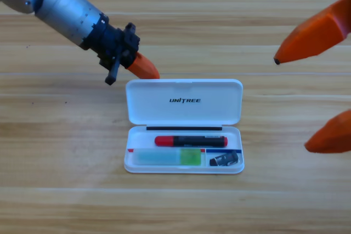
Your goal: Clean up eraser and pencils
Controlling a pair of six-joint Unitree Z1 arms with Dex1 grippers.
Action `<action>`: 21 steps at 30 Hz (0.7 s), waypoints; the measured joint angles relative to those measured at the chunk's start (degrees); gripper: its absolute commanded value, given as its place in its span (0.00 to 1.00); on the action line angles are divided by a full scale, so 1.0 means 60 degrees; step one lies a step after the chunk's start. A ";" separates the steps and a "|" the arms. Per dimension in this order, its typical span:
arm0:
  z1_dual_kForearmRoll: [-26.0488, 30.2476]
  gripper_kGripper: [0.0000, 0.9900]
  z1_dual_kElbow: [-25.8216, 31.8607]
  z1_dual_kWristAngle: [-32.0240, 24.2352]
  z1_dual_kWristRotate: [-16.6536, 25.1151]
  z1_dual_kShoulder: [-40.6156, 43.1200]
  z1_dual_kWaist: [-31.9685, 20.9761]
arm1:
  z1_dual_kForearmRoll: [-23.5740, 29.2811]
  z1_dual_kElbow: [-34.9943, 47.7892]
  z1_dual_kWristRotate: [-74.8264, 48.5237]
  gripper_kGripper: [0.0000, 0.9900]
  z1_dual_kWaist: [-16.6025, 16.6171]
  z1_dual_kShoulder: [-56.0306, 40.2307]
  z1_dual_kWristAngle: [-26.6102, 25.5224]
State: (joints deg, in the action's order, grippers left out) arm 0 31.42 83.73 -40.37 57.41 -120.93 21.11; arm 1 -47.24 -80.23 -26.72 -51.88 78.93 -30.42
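The left gripper (pixel 149 72) hangs just above the upper left corner of the white case (pixel 184 160), its orange tip pointing down and to the right, almost at the lid's edge; only one orange jaw shows from this side, so whether it is open or closed cannot be told. Nothing is seen held in it. The right gripper (pixel 307 101) waits at the right edge, large and partly cut off, its two orange jaws spread wide with bare wooden table (pixel 66 190) between them.

The case lies open, its lid (pixel 184 101) flat behind the tray. In the tray's upper slot lies the red marker (pixel 191 140), red at both ends with a black labelled barrel, lying left to right. Below it on the left lies the pale green stick (pixel 168 157), whitish with a bright green right end. The eraser (pixel 225 159), a small dark block with a pale mark, sits in the lower right compartment. All three lie below the left gripper, apart from it, with the lid between
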 measured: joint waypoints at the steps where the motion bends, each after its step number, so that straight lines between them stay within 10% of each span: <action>1: 0.0000 0.00 0.0000 0.0000 0.0000 -0.0038 0.0017 | 0.0006 0.0000 0.0004 0.97 0.0000 0.0000 -0.0001; 21: -0.0097 0.00 -0.0849 -0.0080 0.0041 -0.0060 0.0089 | 0.0006 0.0000 0.0040 0.97 0.0000 0.0000 -0.0035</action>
State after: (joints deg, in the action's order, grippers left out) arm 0 30.84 78.64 -40.85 57.65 -121.29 21.64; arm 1 -47.20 -80.24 -26.48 -51.88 78.93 -30.63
